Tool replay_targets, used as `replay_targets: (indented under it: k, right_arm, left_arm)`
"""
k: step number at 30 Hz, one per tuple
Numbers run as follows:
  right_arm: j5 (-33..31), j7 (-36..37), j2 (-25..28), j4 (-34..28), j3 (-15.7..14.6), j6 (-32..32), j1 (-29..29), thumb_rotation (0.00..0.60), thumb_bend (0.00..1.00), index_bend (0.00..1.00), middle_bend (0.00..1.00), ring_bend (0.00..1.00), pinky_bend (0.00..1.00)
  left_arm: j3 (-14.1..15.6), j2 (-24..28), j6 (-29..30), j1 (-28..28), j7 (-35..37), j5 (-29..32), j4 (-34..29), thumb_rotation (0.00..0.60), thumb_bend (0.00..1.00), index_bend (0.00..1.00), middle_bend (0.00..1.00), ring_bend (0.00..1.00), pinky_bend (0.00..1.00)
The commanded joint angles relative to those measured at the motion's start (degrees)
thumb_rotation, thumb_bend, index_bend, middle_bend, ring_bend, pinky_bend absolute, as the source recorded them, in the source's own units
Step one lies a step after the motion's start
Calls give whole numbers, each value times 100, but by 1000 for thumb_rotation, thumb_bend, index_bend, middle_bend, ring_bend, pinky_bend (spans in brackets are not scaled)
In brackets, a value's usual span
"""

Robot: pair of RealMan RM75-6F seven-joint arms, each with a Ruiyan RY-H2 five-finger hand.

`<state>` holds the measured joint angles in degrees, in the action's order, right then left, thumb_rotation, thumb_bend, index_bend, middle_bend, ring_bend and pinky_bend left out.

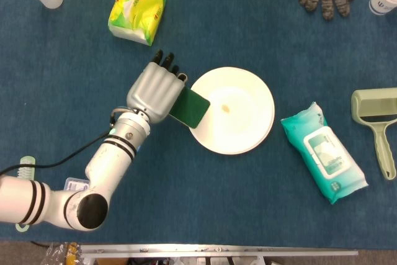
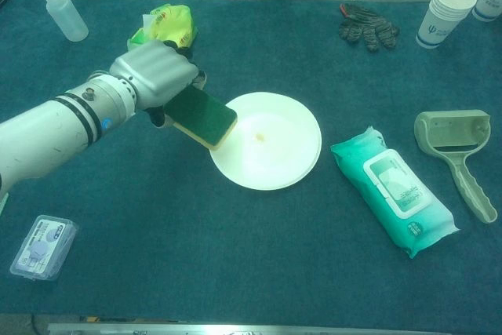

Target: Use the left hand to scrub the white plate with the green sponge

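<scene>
Looking down from the head view, the left hand [image 1: 158,91] grips the green sponge [image 1: 190,108] with its fingers curled over the top edge. The sponge shows as a flat dark green rectangle with rounded corners, tilted, and its far end overlaps the near-left rim of the white plate [image 1: 239,119]. The plate is round, plain and glossy, with one small yellowish speck [image 1: 225,108] near its middle, just beyond the sponge. Behind the hand lies a yellow-green tissue pack [image 1: 137,10]; just right of the plate lies a teal wet-wipe pack [image 1: 322,152]. The right hand does not show.

From the chest view, the same left hand [image 2: 157,76] holds the sponge [image 2: 202,115] from above, silver knuckles upward, dark fingertips wrapped round its back edge. Here the sponge shows a dark green scouring face and a thin yellow layer along its lower edge. It slants downward over the plate's [image 2: 274,162] left rim; whether it touches the surface I cannot tell. The speck [image 2: 260,137] lies a short way right of the sponge's right end. Again no right hand shows.
</scene>
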<state>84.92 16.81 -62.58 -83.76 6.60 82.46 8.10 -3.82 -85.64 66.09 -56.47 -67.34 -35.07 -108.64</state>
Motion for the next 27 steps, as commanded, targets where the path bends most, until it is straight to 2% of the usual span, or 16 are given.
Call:
replay_targets:
  k: [1, 7, 17, 27]
  right_arm:
    - [-11, 20, 2, 20, 0, 3, -7, 588, 325, 301, 315, 210, 404]
    - [-24, 55, -5, 57, -3, 0, -11, 587, 325, 302, 315, 211, 404]
    - [-52, 134, -31, 144, 3, -43, 5, 588, 324, 301, 315, 211, 404]
    - [-86, 191, -60, 238, 13, -90, 27, 587, 324, 301, 315, 210, 405]
  left_arm:
    - [43, -78, 14, -71, -22, 60, 15, 575, 300, 455, 273, 99, 97]
    - [40, -225, 46, -206, -70, 199, 96, 568, 300, 456, 273, 99, 97]
    - [-171, -690, 23, -675, -326, 856, 630, 566, 300, 459, 273, 99, 97]
    - [-172, -1048, 61, -1034, -605, 1213, 910, 555, 300, 463, 272, 99, 97]
